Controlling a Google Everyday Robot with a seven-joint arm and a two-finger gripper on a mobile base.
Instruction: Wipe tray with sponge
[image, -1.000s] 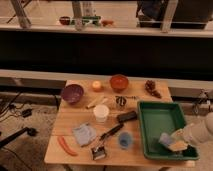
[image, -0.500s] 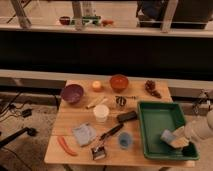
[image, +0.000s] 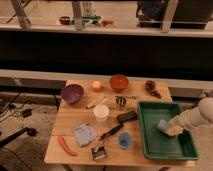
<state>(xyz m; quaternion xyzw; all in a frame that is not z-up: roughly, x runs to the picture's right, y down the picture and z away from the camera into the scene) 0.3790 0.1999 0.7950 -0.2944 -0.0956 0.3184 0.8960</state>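
Sponge (image: 164, 124): light blue with a yellow side, held over the tray (image: 156, 145) in its right-centre area and raised above the tray floor. Gripper (image: 173, 129): positioned over the tray's right half, clamped on the sponge from the right-hand side. The white arm (image: 199, 113) crosses the tray's right rim. The tray is green and rectangular, and it sits at the right end of the wooden table (image: 75, 118). Just left of the tray, a black block (image: 127, 116) lies near the upper left corner and a blue cup (image: 124, 140) stands near the lower left corner. Further left of the tray are a white cup (image: 101, 113), a black-handled brush (image: 106, 137) and a folded blue-grey cloth (image: 84, 134). A slender orange item (image: 65, 145) lies well apart from the tray, at the table's front left edge. Behind the tray's far rim is a brown cone-like object (image: 151, 88). An orange bowl (image: 119, 81) sits behind and left of the tray. A purple bowl (image: 72, 93) sits well to the tray's left.
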